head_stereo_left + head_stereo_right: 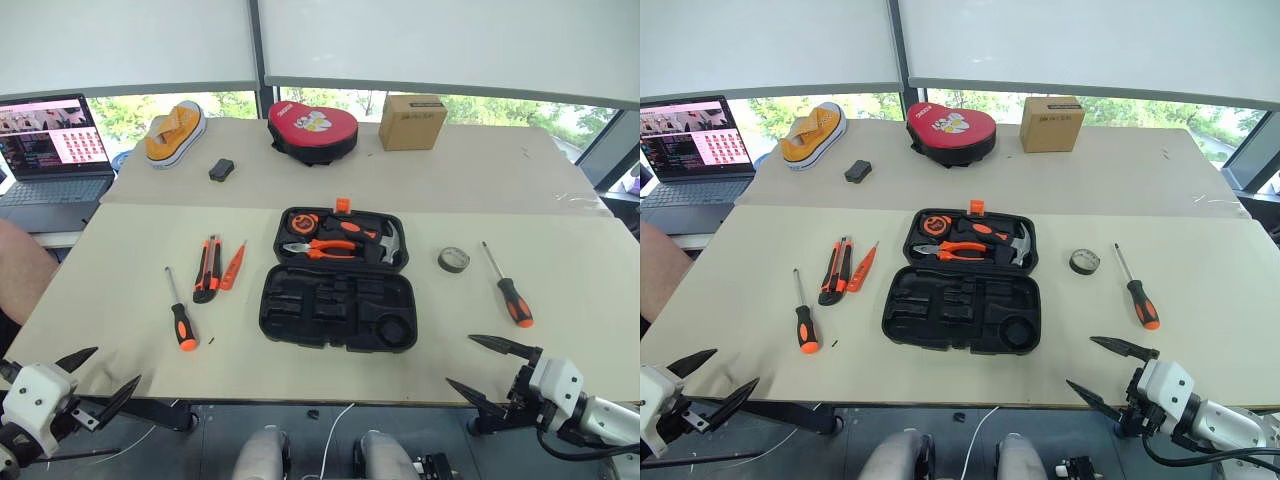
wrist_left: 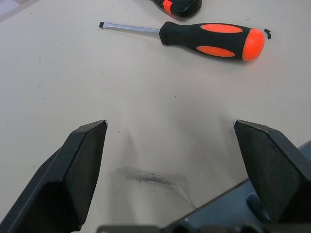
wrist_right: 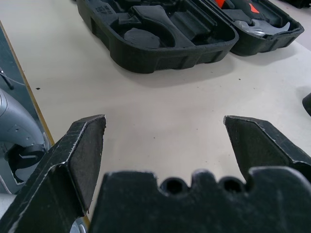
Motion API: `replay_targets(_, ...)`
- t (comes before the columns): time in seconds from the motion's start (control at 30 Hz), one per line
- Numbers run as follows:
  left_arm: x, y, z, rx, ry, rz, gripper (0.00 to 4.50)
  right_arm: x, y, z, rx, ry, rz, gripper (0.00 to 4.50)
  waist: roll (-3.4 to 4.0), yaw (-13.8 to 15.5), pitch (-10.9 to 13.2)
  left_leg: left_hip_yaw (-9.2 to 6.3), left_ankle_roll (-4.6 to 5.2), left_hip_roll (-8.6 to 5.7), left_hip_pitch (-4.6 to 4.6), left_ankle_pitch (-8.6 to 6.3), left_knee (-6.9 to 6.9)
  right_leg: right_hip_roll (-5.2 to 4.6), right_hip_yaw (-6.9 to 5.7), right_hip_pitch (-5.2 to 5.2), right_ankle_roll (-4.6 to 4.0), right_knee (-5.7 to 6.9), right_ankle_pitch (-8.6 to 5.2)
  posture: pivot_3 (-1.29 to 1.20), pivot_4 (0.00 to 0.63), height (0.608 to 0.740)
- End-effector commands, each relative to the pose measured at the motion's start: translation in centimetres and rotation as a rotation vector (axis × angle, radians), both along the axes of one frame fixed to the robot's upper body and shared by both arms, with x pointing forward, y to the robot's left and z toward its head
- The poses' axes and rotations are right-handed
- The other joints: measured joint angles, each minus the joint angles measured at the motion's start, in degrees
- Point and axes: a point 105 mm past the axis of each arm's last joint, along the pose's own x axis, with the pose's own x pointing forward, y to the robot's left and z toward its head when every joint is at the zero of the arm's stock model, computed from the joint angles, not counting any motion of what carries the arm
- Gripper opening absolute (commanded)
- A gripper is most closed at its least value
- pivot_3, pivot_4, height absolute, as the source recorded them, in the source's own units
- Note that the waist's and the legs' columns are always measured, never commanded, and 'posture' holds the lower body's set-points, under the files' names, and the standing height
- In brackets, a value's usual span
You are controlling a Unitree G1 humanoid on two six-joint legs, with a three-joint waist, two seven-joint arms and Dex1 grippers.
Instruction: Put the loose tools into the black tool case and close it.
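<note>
Here, each line gives one part of the scene.
Tool case: the black tool case (image 1: 337,305) lies open in the middle of the table (image 1: 560,190); the far half holds pliers (image 1: 318,249), a hammer (image 1: 390,243) and a tape measure (image 1: 303,222); the near half has empty slots.
Left of case: a utility knife (image 1: 208,268) and a slim orange tester screwdriver (image 1: 233,266) lie side by side; a screwdriver (image 1: 180,315) lies nearer the table edge.
Right of case: a dark tape roll (image 1: 453,260), then a second screwdriver (image 1: 509,289).
Left gripper (image 1: 88,378): jaws wide apart, holding nothing, at the near edge of the table.
Right gripper (image 1: 492,372): jaws wide apart, holding nothing, at the near edge.
Far table: a shoe (image 1: 175,133), a small black box (image 1: 221,170), a red heart-shaped pouch (image 1: 312,130), a cardboard box (image 1: 412,122).
Writing: the print on the cardboard box and the pouch is too small to read.
Laptop (image 1: 52,150): open, screen lit, text not readable.
</note>
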Motion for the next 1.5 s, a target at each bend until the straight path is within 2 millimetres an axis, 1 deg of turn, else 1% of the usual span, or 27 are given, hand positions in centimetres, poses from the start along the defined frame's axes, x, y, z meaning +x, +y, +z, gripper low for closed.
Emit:
replay_targets(0.03,-0.1,1.7,1.2,-0.061,-0.058,0.101,4.47,1.2,0.7,2.0,0.058,-0.06,0.025,4.5,-0.01,0.0,0.0,0.0,0.0,0.0,0.0,0.0,0.0,0.01,0.0,0.0,0.0,0.0,0.0,0.0,0.15,0.74)
replay_targets(0.07,-0.5,3.7,1.5,-0.112,-0.089,0.227,4.47,1.7,2.0,3.5,0.128,-0.105,0.08,4.5,-0.01,-0.2,0.0,0.0,0.0,0.0,0.02,0.0,0.0,0.01,0.0,0.0,0.0,0.0,0.0,0.0,0.15,0.74)
replay_targets(0.1,-1.0,5.1,1.6,-0.148,-0.109,0.314,4.47,1.9,2.8,4.6,0.178,-0.136,0.123,4.5,-0.01,-0.8,0.0,0.01,0.0,0.05,0.01,0.0,0.0,0.03,0.03,-0.02,-0.01,0.01,0.01,0.0,0.15,0.74)
replay_targets(0.13,-1.7,6.4,1.3,-0.188,-0.109,0.415,4.47,1.7,3.8,5.7,0.256,-0.105,0.187,4.5,-0.01,-1.0,0.0,0.02,0.01,0.12,0.04,0.01,0.0,0.03,0.07,-0.03,0.0,0.09,0.04,0.0,0.15,0.74)
replay_targets(0.17,-2.1,7.0,0.9,-0.204,-0.102,0.47,4.47,1.4,4.3,6.1,0.302,-0.071,0.228,4.5,-0.02,-1.2,0.0,0.01,0.01,0.2,0.04,0.01,0.01,0.03,0.06,-0.03,0.1,0.1,0.12,0.0,0.15,0.74)
replay_targets(0.2,-2.4,7.3,0.6,-0.212,-0.088,0.507,4.47,1.5,4.5,6.8,0.323,-0.085,0.235,4.5,-0.02,-1.2,0.0,-0.01,0.0,0.32,0.05,0.0,0.01,0.05,0.02,-0.02,0.29,0.08,0.23,0.0,0.15,0.74)
replay_targets(0.23,-2.8,7.6,0.3,-0.213,-0.07,0.538,4.47,1.7,4.7,7.4,0.344,-0.115,0.233,4.5,-0.05,-1.2,0.0,-0.04,-0.01,0.34,0.04,0.0,-0.01,0.07,-0.04,-0.01,0.29,0.06,0.21,0.0,0.15,0.74)
replay_targets(0.3,-3.1,7.4,0.0,-0.283,-0.035,0.58,4.47,2.1,5.7,8.4,0.367,-0.171,0.251,4.5,-0.17,-1.1,0.0,-0.05,-0.12,0.34,0.04,-0.07,-0.01,0.21,-0.1,0.01,0.29,0.06,0.21,0.0,0.15,0.74)
replay_targets(0.33,-2.9,7.0,0.1,-0.316,-0.014,0.574,4.47,2.2,6.1,8.7,0.376,-0.182,0.263,4.5,-0.24,-1.0,0.0,-0.04,-0.12,0.33,0.02,-0.07,-0.01,0.28,-0.08,-0.01,0.29,0.07,0.22,0.0,0.15,0.74)
replay_targets(0.43,-0.8,4.5,1.6,-0.381,0.005,0.476,4.47,2.6,6.6,8.5,0.377,-0.187,0.278,4.5,-0.46,-0.3,0.1,-0.06,-0.15,0.34,0.02,-0.08,0.0,0.24,-0.13,-0.03,0.27,0.08,0.22,0.0,0.15,0.74)
replay_targets(0.47,0.1,3.5,2.0,-0.4,0.018,0.446,4.47,2.6,6.7,8.3,0.371,-0.187,0.283,4.5,-0.47,0.0,0.1,-0.06,-0.4,0.35,0.03,-0.21,0.01,0.17,-0.19,-0.07,0.26,0.08,0.22,0.0,0.15,0.74)
replay_targets(0.53,2.0,0.9,2.9,-0.433,0.068,0.371,4.47,2.7,6.7,8.1,0.368,-0.188,0.288,4.5,-0.47,0.3,0.1,-0.05,-0.57,0.35,0.06,-0.3,0.03,-0.04,-0.29,-0.16,0.24,0.05,0.21,0.0,0.15,0.74)
replay_targets(0.6,3.3,-1.3,3.3,-0.445,0.139,0.319,4.47,2.8,6.7,8.0,0.367,-0.195,0.294,4.5,-0.45,0.5,0.0,-0.02,-0.59,0.34,0.06,-0.3,0.04,-0.07,-0.33,-0.11,0.24,0.05,0.22,0.0,0.15,0.74)
replay_targets(0.7,4.5,-3.5,2.9,-0.432,0.255,0.313,4.47,2.9,6.8,8.2,0.364,-0.219,0.311,4.5,-0.38,0.0,0.1,-0.01,-0.47,0.33,0.03,-0.17,0.04,-0.04,-0.25,0.04,0.24,0.14,0.26,0.0,0.15,0.74)
replay_targets(0.77,5.5,-4.6,2.7,-0.456,0.28,0.33,4.47,2.9,6.8,8.3,0.366,-0.23,0.314,4.5,-0.23,-0.6,0.1,0.0,-0.22,0.34,0.05,-0.02,0.03,0.08,-0.21,0.03,0.24,0.21,0.26,0.0,0.15,0.74)
replay_targets(0.87,6.7,-6.2,1.9,-0.454,0.332,0.349,4.47,2.7,6.9,8.0,0.341,-0.234,0.333,4.5,-0.18,-1.0,0.1,-0.02,-0.24,0.37,0.05,-0.01,-0.01,0.27,-0.16,0.0,0.24,0.29,0.26,0.0,0.15,0.74)
replay_targets(1.0,7.6,-6.9,-0.6,-0.431,0.416,0.425,4.47,2.5,6.5,7.5,0.328,-0.223,0.336,4.5,-0.18,-0.9,0.1,-0.03,-0.32,0.36,0.07,0.03,0.0,0.4,-0.08,0.01,0.24,0.37,0.26,0.0,0.15,0.74)
replay_targets(1.1,7.9,-6.8,-1.2,-0.429,0.419,0.457,3.67,2.4,6.5,7.5,0.329,-0.222,0.338,4.5,0.09,-0.7,0.0,0.01,-0.35,0.31,0.22,0.05,0.0,0.38,0.03,0.04,0.23,0.53,0.25,0.0,0.15,0.74)
replay_targets(1.17,8.0,-6.8,-1.2,-0.445,0.415,0.464,2.87,2.3,6.5,7.4,0.329,-0.213,0.347,4.5,0.14,-0.6,0.0,0.05,-0.36,0.28,0.34,0.05,0.0,0.38,0.09,0.05,0.19,0.64,0.23,0.0,0.15,0.74)
replay_targets(1.2,8.0,-6.6,-1.2,-0.45,0.414,0.474,2.55,2.3,6.5,7.3,0.328,-0.209,0.354,4.5,0.14,-0.5,0.0,0.05,-0.36,0.28,0.4,0.06,0.0,0.38,0.1,0.08,0.15,0.67,0.2,0.0,0.15,0.74)
replay_targets(1.23,7.7,-5.9,-1.1,-0.443,0.409,0.5,2.09,2.1,6.6,7.2,0.324,-0.206,0.365,4.5,0.14,-0.4,0.0,0.05,-0.36,0.29,0.45,0.05,0.0,0.38,0.1,0.11,0.13,0.69,0.19,0.0,0.15,0.74)
replay_targets(1.3,7.1,-4.3,-0.7,-0.438,0.396,0.548,1.45,2.0,6.7,7.2,0.314,-0.214,0.385,4.5,0.14,-0.4,0.0,0.06,-0.36,0.29,0.45,0.06,0.0,0.38,0.11,0.11,0.12,0.69,0.18,0.0,0.15,0.74)
replay_targets(1.33,6.5,-2.9,-0.2,-0.429,0.381,0.583,0.98,1.9,6.8,7.3,0.317,-0.217,0.396,4.5,0.14,-0.4,0.0,0.07,-0.36,0.29,0.45,0.05,0.0,0.38,0.11,0.1,0.11,0.68,0.17,0.0,0.15,0.74)
replay_targets(1.37,6.1,-1.8,0.3,-0.418,0.364,0.607,0.87,1.9,6.8,7.5,0.322,-0.218,0.401,4.5,0.12,-0.7,0.0,0.07,-0.36,0.29,0.45,0.05,0.0,0.38,0.11,0.09,0.1,0.68,0.17,0.0,0.15,0.74)
replay_targets(1.4,5.9,-0.7,1.2,-0.409,0.331,0.628,0.87,1.9,6.8,7.7,0.323,-0.227,0.407,4.5,0.11,-1.1,0.0,0.09,-0.37,0.34,0.46,0.05,-0.02,0.39,0.11,0.05,0.05,0.69,0.14,0.0,0.15,0.74)
replay_targets(1.43,6.2,-0.1,2.7,-0.391,0.277,0.598,0.87,2.0,6.5,7.8,0.321,-0.231,0.405,4.5,0.09,-1.4,0.0,0.1,-0.43,0.42,0.46,0.02,-0.02,0.46,0.12,0.04,0.0,0.7,0.11,0.0,0.15,0.74)
replay_targets(1.5,7.0,0.0,5.1,-0.368,0.185,0.515,0.87,2.1,6.2,8.0,0.317,-0.237,0.394,4.5,-0.02,-1.3,0.1,0.07,-0.48,0.53,0.47,-0.01,-0.03,0.56,0.09,0.0,-0.15,0.78,0.03,0.0,0.15,0.74)
